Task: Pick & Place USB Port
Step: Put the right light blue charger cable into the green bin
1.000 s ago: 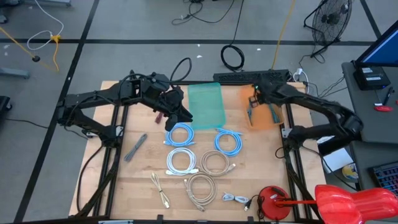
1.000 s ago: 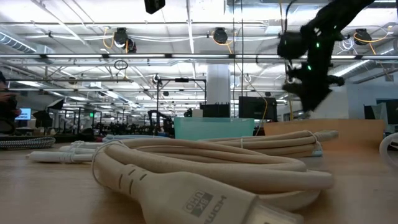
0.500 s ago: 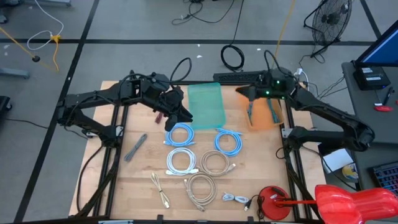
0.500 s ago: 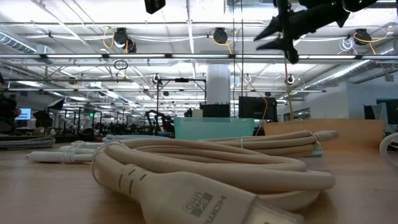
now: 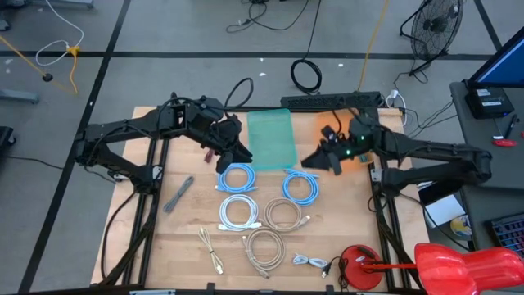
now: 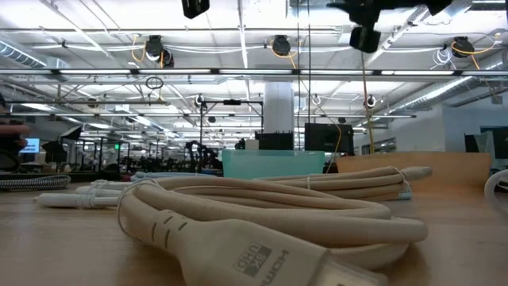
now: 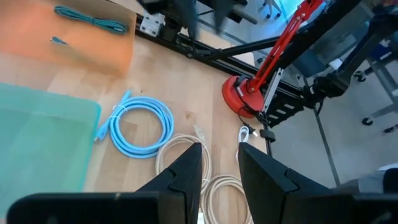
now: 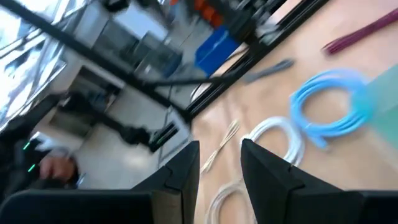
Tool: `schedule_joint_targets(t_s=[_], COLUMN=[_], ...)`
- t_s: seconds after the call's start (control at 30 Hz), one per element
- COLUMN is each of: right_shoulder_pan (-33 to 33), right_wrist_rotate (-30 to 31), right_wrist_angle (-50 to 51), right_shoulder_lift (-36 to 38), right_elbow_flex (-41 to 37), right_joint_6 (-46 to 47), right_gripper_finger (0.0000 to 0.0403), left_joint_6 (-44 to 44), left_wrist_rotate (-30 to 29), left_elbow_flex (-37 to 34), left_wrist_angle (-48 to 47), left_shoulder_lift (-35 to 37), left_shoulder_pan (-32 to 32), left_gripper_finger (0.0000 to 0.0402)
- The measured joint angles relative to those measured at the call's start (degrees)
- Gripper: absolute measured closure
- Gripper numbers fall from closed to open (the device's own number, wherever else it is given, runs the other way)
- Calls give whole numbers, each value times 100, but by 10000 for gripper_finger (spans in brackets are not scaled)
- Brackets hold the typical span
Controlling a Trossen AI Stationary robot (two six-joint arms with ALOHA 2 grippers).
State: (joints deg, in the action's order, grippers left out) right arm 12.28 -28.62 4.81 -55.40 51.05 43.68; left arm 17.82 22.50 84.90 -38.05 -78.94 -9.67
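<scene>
Several coiled cables lie flat on the wooden table: two blue coils (image 5: 239, 177) (image 5: 300, 186), a white coil (image 5: 238, 211), two beige coils (image 5: 282, 215) (image 5: 264, 246) and a small white cable (image 5: 309, 262). A thin teal cable (image 7: 93, 22) lies in the orange bin (image 5: 326, 123). The teal bin (image 5: 270, 135) stands beside it. My left gripper (image 5: 243, 156) (image 7: 221, 180) hangs open above the teal bin's near left corner, holding nothing. My right gripper (image 5: 309, 160) (image 8: 219, 171) is open and empty, raised between the two bins and pointing toward the table's left.
A grey flat piece (image 5: 178, 193) and a thin beige cable (image 5: 211, 250) lie at the left of the cables. A red clamp base (image 5: 359, 266) sits at the near right corner. A big beige plug (image 6: 238, 246) fills the low view's foreground.
My right gripper has left the spot over the orange bin, risen, and swung toward the table's middle. It has tipped from pointing down to nearly level, pointing toward the left. The left arm has kept still.
</scene>
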Motion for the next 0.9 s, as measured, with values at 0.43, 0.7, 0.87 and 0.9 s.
schedule_joint_targets(t_s=[0.43,0.7,0.87,0.9], right_shoulder_pan=[-1102,-985,-887,-855], right_wrist_rotate=[2000,2859,2885,2885], right_wrist_angle=[3066,2657,2515,2546], right_shoulder_lift=[-326,-1435,-2432,-2603], right_elbow_flex=[-7,-4,-4,-4], right_joint_6=[-903,-1283,-1372,-1394], right_gripper_finger=[296,286,248,240], left_joint_6=[563,807,921,916], left_wrist_rotate=[-780,-1064,-1144,-1173], left_elbow_flex=[0,0,0,0], left_wrist_angle=[-258,-89,-89,-93], left_shoulder_lift=[-2,-2,-2,-2], left_shoulder_pan=[37,210,360,399], left_gripper_finger=[296,296,296,296])
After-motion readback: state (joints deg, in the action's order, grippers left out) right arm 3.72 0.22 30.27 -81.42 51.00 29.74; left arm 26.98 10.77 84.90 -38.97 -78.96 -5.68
